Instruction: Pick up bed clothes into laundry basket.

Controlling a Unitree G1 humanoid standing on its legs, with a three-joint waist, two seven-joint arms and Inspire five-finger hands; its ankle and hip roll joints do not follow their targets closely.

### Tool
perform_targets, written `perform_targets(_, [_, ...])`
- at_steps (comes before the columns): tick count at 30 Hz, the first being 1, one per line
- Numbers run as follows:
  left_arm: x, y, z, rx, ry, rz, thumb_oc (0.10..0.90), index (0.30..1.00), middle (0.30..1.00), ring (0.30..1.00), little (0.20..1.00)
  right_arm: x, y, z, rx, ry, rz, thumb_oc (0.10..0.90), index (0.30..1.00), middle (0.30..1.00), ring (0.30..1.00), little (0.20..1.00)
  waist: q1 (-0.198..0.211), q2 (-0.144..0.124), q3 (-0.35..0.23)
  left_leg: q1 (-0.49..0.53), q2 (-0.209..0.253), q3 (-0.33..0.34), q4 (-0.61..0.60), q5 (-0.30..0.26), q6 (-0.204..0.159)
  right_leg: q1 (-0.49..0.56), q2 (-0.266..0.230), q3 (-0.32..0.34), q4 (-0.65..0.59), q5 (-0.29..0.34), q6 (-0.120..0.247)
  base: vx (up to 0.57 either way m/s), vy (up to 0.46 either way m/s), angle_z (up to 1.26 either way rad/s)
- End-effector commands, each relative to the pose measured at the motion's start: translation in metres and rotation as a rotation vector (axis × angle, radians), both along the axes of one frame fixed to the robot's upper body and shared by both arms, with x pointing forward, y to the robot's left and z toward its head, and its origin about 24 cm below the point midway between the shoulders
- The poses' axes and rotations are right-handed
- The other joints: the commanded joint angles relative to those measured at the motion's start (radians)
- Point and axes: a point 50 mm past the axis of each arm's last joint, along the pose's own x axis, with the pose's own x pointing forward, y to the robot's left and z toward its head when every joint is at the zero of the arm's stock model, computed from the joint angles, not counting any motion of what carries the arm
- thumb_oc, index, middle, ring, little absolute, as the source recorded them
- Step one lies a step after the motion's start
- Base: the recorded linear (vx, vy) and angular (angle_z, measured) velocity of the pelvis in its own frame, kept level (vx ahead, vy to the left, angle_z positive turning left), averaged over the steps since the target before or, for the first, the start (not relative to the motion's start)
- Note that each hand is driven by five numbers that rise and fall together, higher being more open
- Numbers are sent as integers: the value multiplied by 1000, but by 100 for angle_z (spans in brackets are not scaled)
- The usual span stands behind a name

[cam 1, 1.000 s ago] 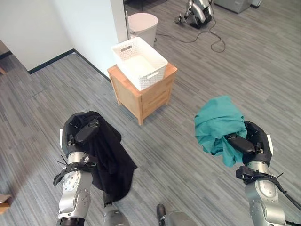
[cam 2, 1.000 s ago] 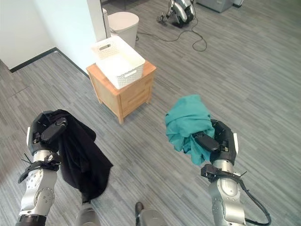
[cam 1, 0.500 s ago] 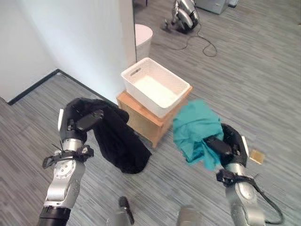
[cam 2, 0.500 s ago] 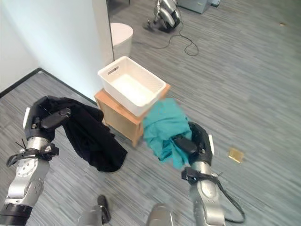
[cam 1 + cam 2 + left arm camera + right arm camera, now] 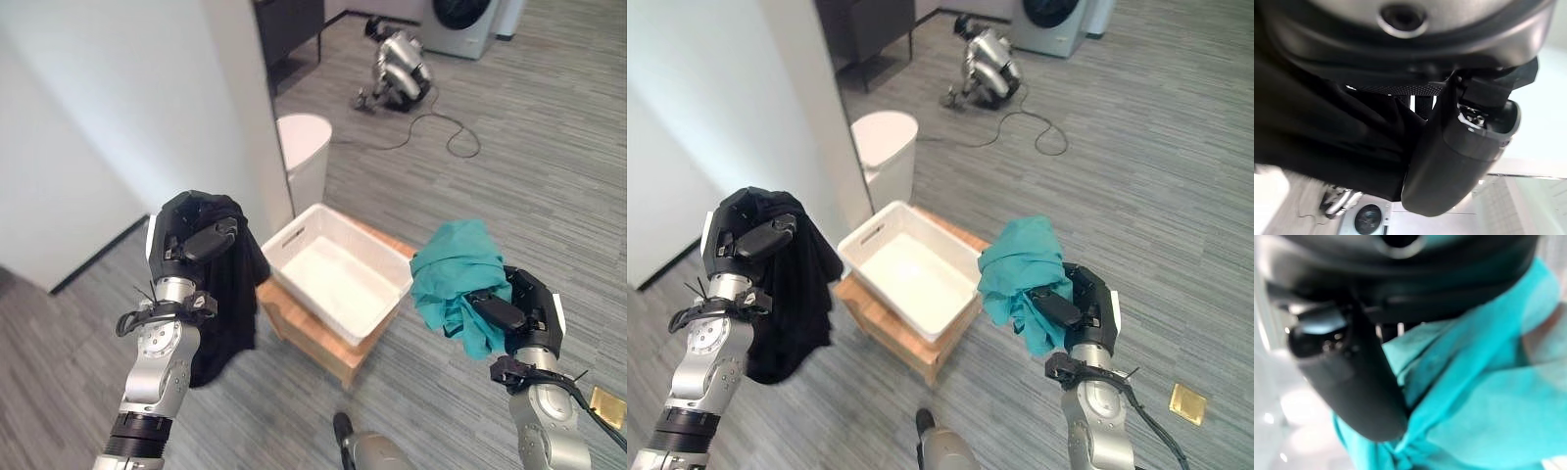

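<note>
Bed clothes are in both our hands: a black garment (image 5: 220, 294) clenched in our left hand (image 5: 186, 235), a teal cloth (image 5: 456, 279) gripped by our right hand (image 5: 514, 313). We judge the risk is letting go early: each bundle hangs beside the white laundry basket (image 5: 338, 274), not over it, and would land on the floor. Both arms are raised, flanking the wooden stand (image 5: 313, 338).

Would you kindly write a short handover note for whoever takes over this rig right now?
Left hand: shut on the black garment, which hangs beside the wooden stand.
Right hand: shut on the teal garment, held up at the basket's right.
White laundry basket: on the stand, nothing in it.
Done: both garments are picked up.
Left: drop both garments into the basket.
</note>
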Motion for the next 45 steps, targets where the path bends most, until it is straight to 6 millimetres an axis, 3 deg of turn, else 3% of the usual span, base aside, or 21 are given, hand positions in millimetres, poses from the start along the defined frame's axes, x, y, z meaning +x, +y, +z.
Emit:
perform_targets(1, [-17,20,75,-7,-410,101,400,300,300,300,300,15,0,81,-88,-395,36,400,300,300,300,300,8,-63,-23,-31,-77,-39,-258,-99,79,210,-79,-32,-230,44,147,204,25,-53])
perform_targets(2, [-17,20,75,-8,-407,101,400,300,300,300,300,14,0,81,-88,-392,37,400,300,300,300,300,12,-63,-23,-14,-78,-35,-272,-104,79,221,-80,-28,-236,38,149,264,88,-101])
perform_targets(3, [-21,26,71,20,-387,138,400,300,300,300,300,13,0,81,-108,-384,43,400,300,300,300,300,28,-48,-43,11,-55,-75,-469,-87,89,209,-75,-11,-243,40,161,147,64,-101])
perform_targets(4, [-22,28,70,25,-385,149,400,300,300,300,300,13,-1,82,-117,-383,39,400,300,300,300,300,31,-44,-45,17,-51,-94,-499,-76,86,209,-74,-3,-242,38,162,113,56,-80])
perform_targets(5, [-25,31,71,38,-390,154,400,300,300,300,300,14,-1,82,-122,-379,50,400,300,300,300,300,35,-41,-43,21,-57,-119,-474,-78,87,209,-69,18,-244,35,157,35,18,-46])
perform_targets(8, [-29,31,76,46,-410,143,400,300,300,300,300,13,-2,79,-115,-366,43,400,300,300,300,300,25,-32,-52,52,-52,-105,-496,-81,86,218,-66,22,-261,41,156,72,82,-68])
perform_targets(9, [-29,27,88,95,-453,122,400,300,300,300,300,11,-5,76,-97,-365,22,400,300,300,300,300,10,-11,-62,97,-60,-93,-557,-92,93,214,-69,36,-263,49,165,57,141,-27])
perform_targets(15, [-29,25,94,107,-472,107,400,300,300,300,300,10,-5,76,-94,-364,19,400,300,300,300,300,10,-6,-61,113,-68,-86,-586,-91,97,209,-71,47,-259,54,170,-5,106,-5])
perform_targets(16, [-22,7,141,261,-611,11,400,300,300,300,300,14,3,63,-75,-309,59,400,300,300,300,300,-16,21,-57,132,-95,-45,-647,-87,116,155,-90,97,-242,88,210,-126,444,20])
perform_targets(17, [-18,-1,158,339,-641,-41,400,300,300,300,300,14,6,57,-67,-284,76,400,300,300,300,300,-30,31,-55,138,-107,-27,-666,-85,123,133,-101,116,-237,103,229,-127,445,23])
perform_targets(20, [-9,-14,174,440,-646,-104,400,300,300,300,300,15,13,46,-48,-246,90,400,300,300,300,300,-45,47,-36,138,-111,-8,-671,-94,136,89,-96,132,-185,103,256,-89,183,-25])
perform_targets(22, [-5,-18,178,451,-650,-125,400,300,300,300,300,16,21,41,-22,-240,110,400,300,300,300,300,-41,60,-6,115,-91,5,-669,-72,145,50,-57,120,-34,43,253,-267,89,-4])
perform_targets(24, [-2,-21,177,440,-643,-147,400,300,300,300,300,17,23,37,-10,-226,118,400,300,300,300,300,-30,70,2,97,-77,16,-668,-61,149,57,-53,79,83,-22,229,-185,27,-27])
perform_targets(27, [-2,-21,175,414,-639,-158,400,300,300,300,300,18,22,37,-16,-226,102,400,300,300,300,300,-16,63,-10,85,-86,10,-664,-59,151,87,-71,65,146,-41,225,-86,-36,-35])
perform_targets(30, [-6,-7,170,366,-625,-95,400,300,300,300,300,21,18,43,-18,-248,86,400,300,300,300,300,29,37,-57,69,-96,12,-662,-47,142,173,-105,48,-47,-39,226,-42,-100,-35])
perform_targets(32, [-9,-3,169,354,-627,-86,400,300,300,300,300,24,19,46,-24,-254,94,400,300,300,300,300,37,33,-60,68,-92,16,-658,-45,139,188,-100,52,-88,-34,225,-36,-129,-24])
perform_targets(34, [-12,4,160,334,-596,-77,400,300,300,300,300,30,19,52,-40,-260,119,400,300,300,300,300,58,12,-57,56,-69,13,-654,-16,124,206,-86,44,-137,-30,203,-117,-217,-8])
perform_targets(40, [-14,-3,144,279,-562,-104,400,300,300,300,300,34,16,56,-69,-243,129,400,300,300,300,300,82,-22,-26,-28,-44,-40,-620,49,89,241,-65,-3,-207,-18,174,-176,-171,14])
perform_targets(41, [-14,-5,144,274,-566,-113,400,300,300,300,300,35,15,59,-83,-251,130,400,300,300,300,300,87,-31,-13,-64,-49,-55,-570,40,88,231,-69,-10,-203,-13,171,-429,-166,48])
perform_targets(42, [-15,-10,144,256,-575,-133,400,300,300,300,300,35,13,65,-95,-265,134,400,300,300,300,300,83,-58,5,-76,-80,-68,-452,-38,93,200,-86,-22,-195,2,165,-334,-105,33])
perform_targets(45, [-15,-15,143,239,-585,-152,400,300,300,300,300,33,10,65,-82,-273,122,400,300,300,300,300,58,-61,2,-51,-89,-34,-356,-113,103,186,-94,-44,-202,17,165,-281,0,54])
